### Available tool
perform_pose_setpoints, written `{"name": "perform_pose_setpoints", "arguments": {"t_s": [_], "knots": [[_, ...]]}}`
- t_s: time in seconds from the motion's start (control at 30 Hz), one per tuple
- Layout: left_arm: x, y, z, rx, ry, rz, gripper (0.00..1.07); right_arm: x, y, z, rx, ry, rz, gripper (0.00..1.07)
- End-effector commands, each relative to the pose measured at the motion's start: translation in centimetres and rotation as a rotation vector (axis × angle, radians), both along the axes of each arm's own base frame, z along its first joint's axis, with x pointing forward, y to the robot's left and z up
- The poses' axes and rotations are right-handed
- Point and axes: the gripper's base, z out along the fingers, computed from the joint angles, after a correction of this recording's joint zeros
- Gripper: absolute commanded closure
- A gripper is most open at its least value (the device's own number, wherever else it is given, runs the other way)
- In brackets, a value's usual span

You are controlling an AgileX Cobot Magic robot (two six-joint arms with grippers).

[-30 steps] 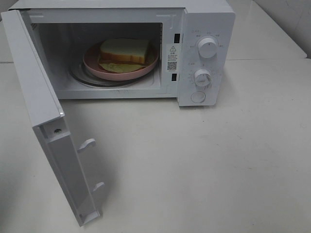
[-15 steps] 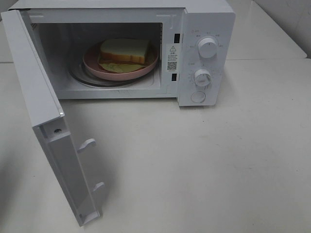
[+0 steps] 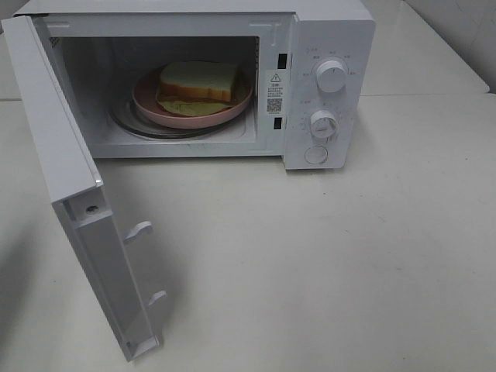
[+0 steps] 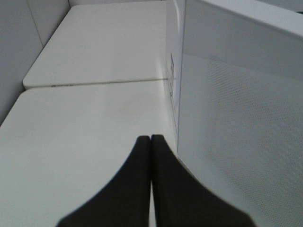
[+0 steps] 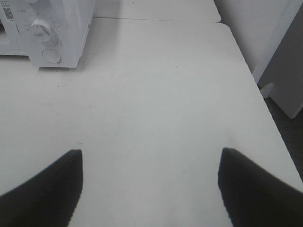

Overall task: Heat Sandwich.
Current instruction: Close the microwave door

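Observation:
The sandwich (image 3: 198, 80) lies on a round pink plate (image 3: 147, 105) inside the white microwave (image 3: 329, 31), on its glass turntable. The microwave door (image 3: 62, 155) stands wide open, swung out to the left. Neither gripper shows in the high view. In the left wrist view my left gripper (image 4: 150, 139) is shut with nothing between its fingers, close beside the outer face of the open door (image 4: 236, 118). In the right wrist view my right gripper (image 5: 150, 156) is open and empty above the bare table, well off from the microwave's control panel (image 5: 47, 33).
The microwave panel carries two white knobs (image 3: 331, 76) and a round button (image 3: 316, 155). The white table (image 3: 325, 263) ends at a seam behind the microwave. A table edge and a white cabinet (image 5: 284, 56) show in the right wrist view.

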Motion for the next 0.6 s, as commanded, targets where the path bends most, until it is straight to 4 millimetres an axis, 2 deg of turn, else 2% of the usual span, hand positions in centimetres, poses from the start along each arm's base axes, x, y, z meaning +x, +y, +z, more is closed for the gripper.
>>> {"name": "perform_pose_setpoints", "arguments": {"t_s": [0.03,0.6], "knots": [[0.7,-0.5,0.0,0.039,-0.079,-0.06,1.07,-0.4,0.0,0.1,0.004,-0.04,-0.01,0.31],[4.7,-2.6,-1.4,-0.052,-0.063,-0.266,1.07,-0.4,0.0,0.1,0.005,-0.04,-0.01,0.31]]}}
